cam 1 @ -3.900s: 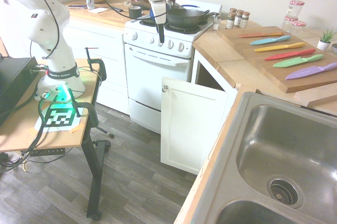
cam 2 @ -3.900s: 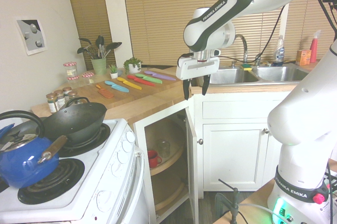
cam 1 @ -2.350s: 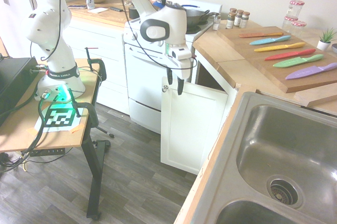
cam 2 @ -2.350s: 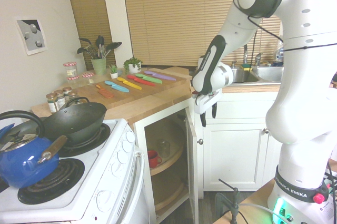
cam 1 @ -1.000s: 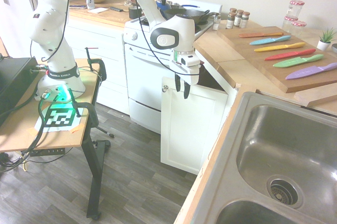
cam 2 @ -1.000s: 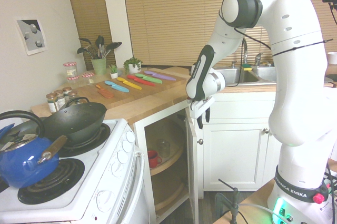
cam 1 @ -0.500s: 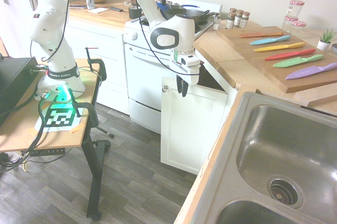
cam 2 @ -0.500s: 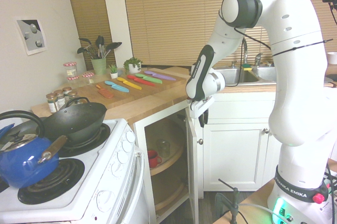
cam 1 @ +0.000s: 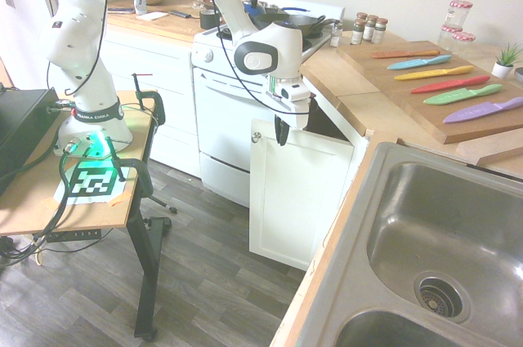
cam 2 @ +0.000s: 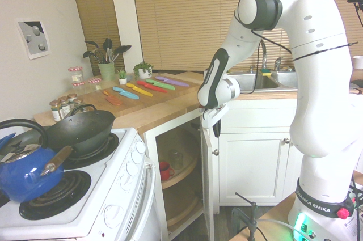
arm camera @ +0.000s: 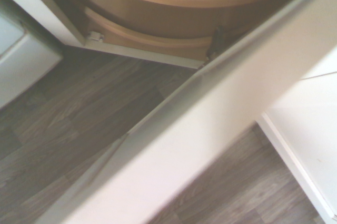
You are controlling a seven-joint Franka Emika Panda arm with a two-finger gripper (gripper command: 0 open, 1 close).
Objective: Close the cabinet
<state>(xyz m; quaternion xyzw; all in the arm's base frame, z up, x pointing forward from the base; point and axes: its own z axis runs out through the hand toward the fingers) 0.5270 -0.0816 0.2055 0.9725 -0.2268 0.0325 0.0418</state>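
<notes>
End effector [cam 1: 282,142] pressed together, near the open door's [cam 1: 298,196] top edge, contact perhaps unclear.

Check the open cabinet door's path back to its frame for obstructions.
Nothing visible stands between the door and its frame. The red mug sits inside; the closed end effector is on the door's outer side.

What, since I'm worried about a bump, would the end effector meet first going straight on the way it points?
The end effector points down beside the open cabinet door's outer face. Probably the floor comes first, though depth is unclear and it might brush the door.
</notes>
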